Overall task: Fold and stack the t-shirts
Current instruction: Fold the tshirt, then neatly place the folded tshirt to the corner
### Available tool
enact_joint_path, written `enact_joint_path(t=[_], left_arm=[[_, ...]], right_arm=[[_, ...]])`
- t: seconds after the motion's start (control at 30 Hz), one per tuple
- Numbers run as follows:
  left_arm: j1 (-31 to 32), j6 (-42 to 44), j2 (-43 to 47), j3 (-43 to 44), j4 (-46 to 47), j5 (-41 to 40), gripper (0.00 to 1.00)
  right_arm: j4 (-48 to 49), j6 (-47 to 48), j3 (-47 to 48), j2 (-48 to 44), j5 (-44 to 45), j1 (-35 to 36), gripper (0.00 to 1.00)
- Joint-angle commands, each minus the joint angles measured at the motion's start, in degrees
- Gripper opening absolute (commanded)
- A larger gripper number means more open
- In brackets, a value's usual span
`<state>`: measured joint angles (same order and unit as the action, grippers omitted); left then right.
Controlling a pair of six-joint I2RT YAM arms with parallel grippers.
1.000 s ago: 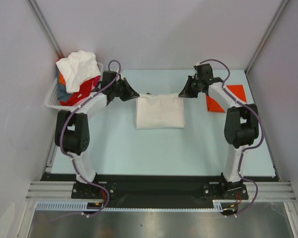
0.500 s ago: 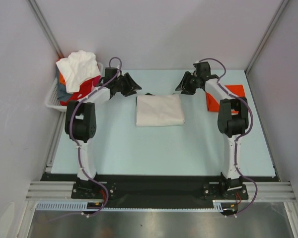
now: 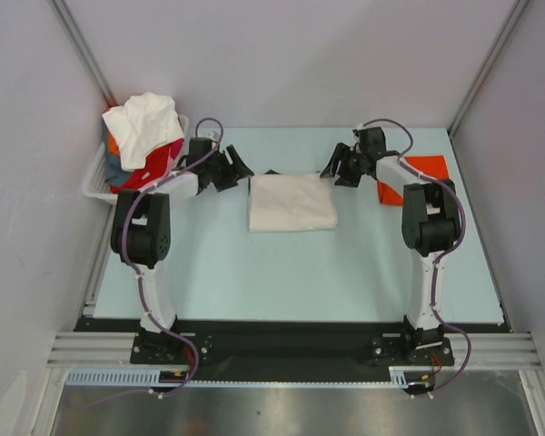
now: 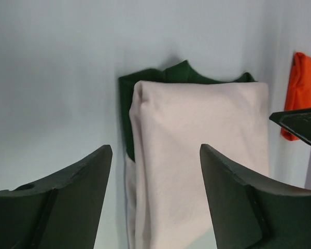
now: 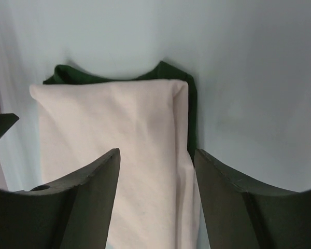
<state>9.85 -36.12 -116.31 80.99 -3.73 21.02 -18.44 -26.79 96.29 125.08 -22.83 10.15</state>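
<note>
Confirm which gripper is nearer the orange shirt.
Right. The right gripper sits between the orange shirt and the folded cream shirt; the left gripper is on the cream shirt's far side.

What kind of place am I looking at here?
Likely a robotics lab test booth, not a laundry: plain walls on aluminium framing, a left arm and right arm bolted at the table edge, and a basket of t-shirts.
</note>
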Motion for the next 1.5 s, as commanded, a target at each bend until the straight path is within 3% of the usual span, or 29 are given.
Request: enact_joint_path(t=[0.0, 0.03, 0.07, 0.17, 0.33, 0.4, 0.43, 0.6, 0.9, 0.97, 1.07, 1.47], left_arm=[[0.87, 3.42, 6.61, -4.69, 5.38, -3.17, 0.75], [0.88, 3.34, 7.49, -6.09, 6.61, -3.7, 0.76], [0.96, 3.16, 8.2, -8.89, 9.41, -3.79, 0.91], [1.14, 3.07, 10.49, -11.82, 12.07, -4.31, 0.98], [1.49, 4.13, 11.54, -12.43, 11.81, -4.49, 0.99], [1.75, 4.56, 12.42, -13.22, 11.81, -5.02, 1.0], [1.93, 4.74, 13.38, -13.84, 11.81, -5.37, 1.0], [2.63, 5.09, 15.5, -15.07, 11.64, -6.78, 1.0], [4.39, 7.29, 19.37, -16.39, 11.29, -8.89, 1.0], [4.65, 7.47, 18.93, -16.04, 10.67, -9.41, 1.0], [4.66, 7.38, 17.79, -15.69, 10.06, -10.82, 1.0], [4.66, 9.49, 9.09, -8.13, 4.87, -11.88, 0.98]], right_arm=[[4.98, 1.21, -4.96, -6.76, -0.03, -0.05, 0.66], [6.9, 1.12, -6.28, -8.69, 0.15, -0.05, 0.67], [7.79, 0.95, -7.86, -9.67, 0.07, -0.05, 0.68], [9.91, 1.38, -12.7, -12.83, 0.68, -0.05, 0.69], [11.75, 2.35, -19.55, -17.05, 1.38, -0.05, 0.74], [12.72, 2.44, -21.14, -18.99, 1.65, -0.05, 0.82], [13.16, 2.27, -22.28, -19.51, 1.65, -0.05, 0.92], [14.57, 1.3, -23.25, -21.01, 1.56, 0.04, 1.0], [19.82, 1.83, -28.61, -24.27, 2.0, 0.04, 1.0], [19.32, 1.74, -27.74, -23.65, 1.91, -0.13, 0.95], [19.05, 1.21, -26.6, -21.55, 0.86, -0.75, 0.88], [19.05, -0.37, -17.02, -8.9, 0.07, -0.75, 0.8]])
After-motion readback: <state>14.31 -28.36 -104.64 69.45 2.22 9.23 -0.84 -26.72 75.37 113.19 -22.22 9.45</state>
